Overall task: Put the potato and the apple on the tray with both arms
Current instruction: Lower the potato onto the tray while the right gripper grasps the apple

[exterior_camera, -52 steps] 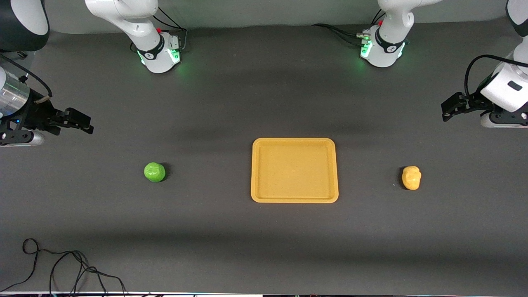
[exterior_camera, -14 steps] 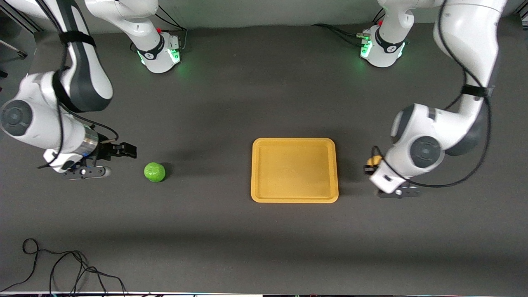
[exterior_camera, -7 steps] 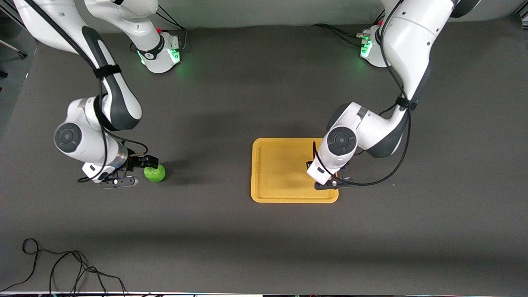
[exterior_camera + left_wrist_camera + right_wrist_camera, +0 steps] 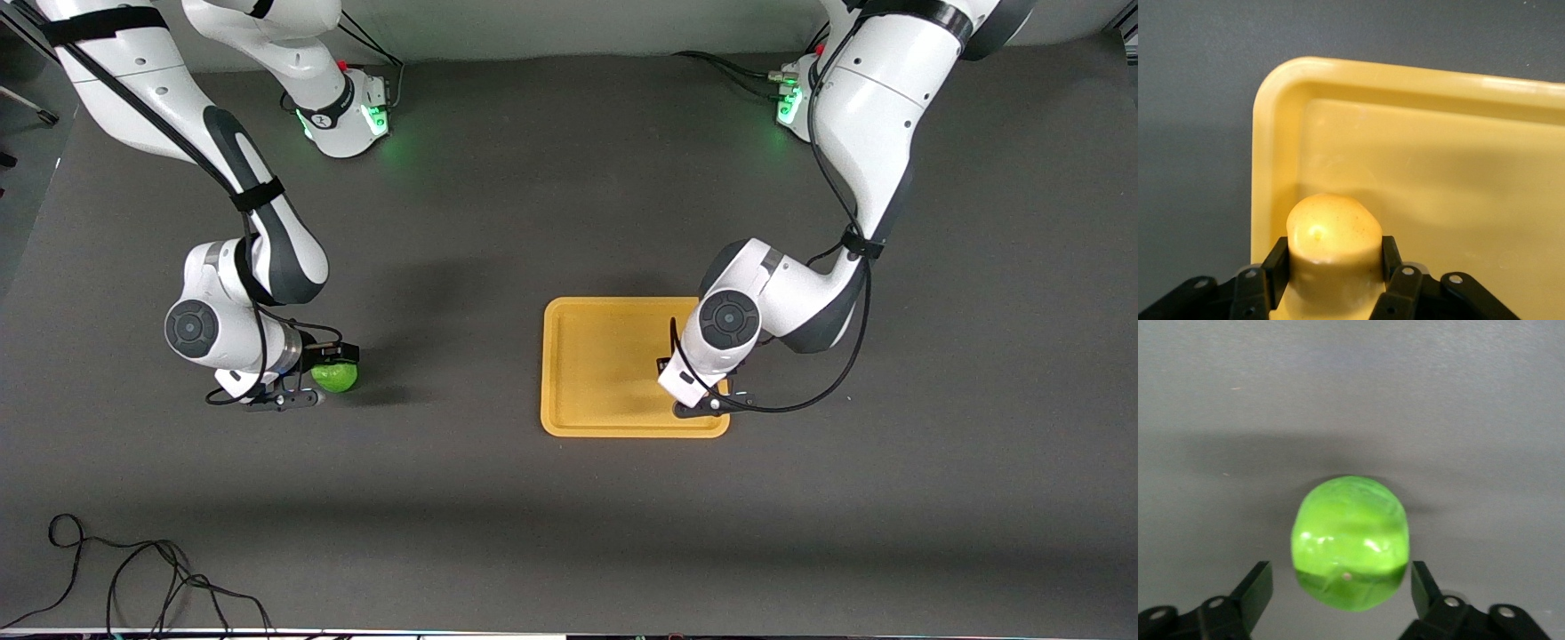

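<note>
Over the tray [image 4: 605,356], at its end toward the left arm, the left gripper [image 4: 1331,270] pinches the potato [image 4: 1333,230] tight. Well apart on the bare table, the apple [image 4: 1350,542] sits between the right gripper [image 4: 1338,590]'s spread fingers — untouched, centred, ready for closing.

Right gripper [image 4: 1341,590] spread wide; apple [image 4: 1350,542] sits on the grey table [image 4: 1351,400], centred between fingertips [image 4: 1258,583], gaps either side.
</note>
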### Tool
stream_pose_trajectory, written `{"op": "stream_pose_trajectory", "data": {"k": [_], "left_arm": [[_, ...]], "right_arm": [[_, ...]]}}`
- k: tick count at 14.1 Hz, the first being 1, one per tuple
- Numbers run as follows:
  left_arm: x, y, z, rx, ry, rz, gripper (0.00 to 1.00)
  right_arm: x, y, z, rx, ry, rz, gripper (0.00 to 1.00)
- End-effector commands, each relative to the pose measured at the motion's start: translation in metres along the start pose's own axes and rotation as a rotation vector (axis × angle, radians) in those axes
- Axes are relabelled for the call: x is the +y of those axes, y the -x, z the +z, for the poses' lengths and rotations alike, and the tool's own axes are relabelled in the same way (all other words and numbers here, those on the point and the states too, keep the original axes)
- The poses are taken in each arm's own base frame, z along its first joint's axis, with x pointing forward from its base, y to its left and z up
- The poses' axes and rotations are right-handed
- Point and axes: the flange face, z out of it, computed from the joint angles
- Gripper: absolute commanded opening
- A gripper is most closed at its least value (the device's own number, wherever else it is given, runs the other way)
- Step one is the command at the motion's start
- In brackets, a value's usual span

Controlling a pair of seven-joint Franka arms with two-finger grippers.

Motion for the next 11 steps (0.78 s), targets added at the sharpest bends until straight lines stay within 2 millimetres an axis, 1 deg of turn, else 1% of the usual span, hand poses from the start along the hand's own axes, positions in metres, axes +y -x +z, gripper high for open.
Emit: {"op": "stream_pose_trajectory", "data": {"k": [1,2,3,4,6,8,9,10,11], "left_arm": [[0.006,-0.002,0.002,0.025,-0.013,-0.012,0.56],[0.007,-0.002,0.004,0.031,-0.014,-0.003,0.8],[0.006,-0.003,0.004,0.048,-0.031,0.013,1.0],[0.005,-0.003,0.004,0.05,-0.035,0.015,1.0],[0.005,-0.003,0.004,0.05,-0.036,0.016,1.0],[0.001,-0.006,-0.004,0.051,-0.034,0.006,1.0],[-0.003,-0.008,-0.018,0.062,-0.031,0.001,1.0],[-0.009,-0.01,-0.038,0.078,-0.027,0.0,1.0],[-0.021,-0.013,-0.058,0.077,-0.039,-0.013,1.0]], "right_arm": [[0.005,0.0,-0.001,0.009,0.03,-0.009,0.9],[0.003,-0.001,0.002,0.007,0.068,-0.045,0.9],[-0.001,-0.001,0.006,0.003,0.108,-0.081,0.9],[-0.009,-0.001,0.007,0.001,0.115,-0.083,0.99],[-0.003,-0.001,0.007,0.005,0.113,-0.03,1.0],[-0.002,-0.001,0.01,0.002,0.092,0.001,0.84],[-0.002,-0.002,0.01,0.013,0.084,0.006,0.78],[-0.003,-0.003,0.014,0.013,0.082,0.007,0.7],[-0.002,-0.004,0.014,0.018,0.078,0.015,0.64]]}}
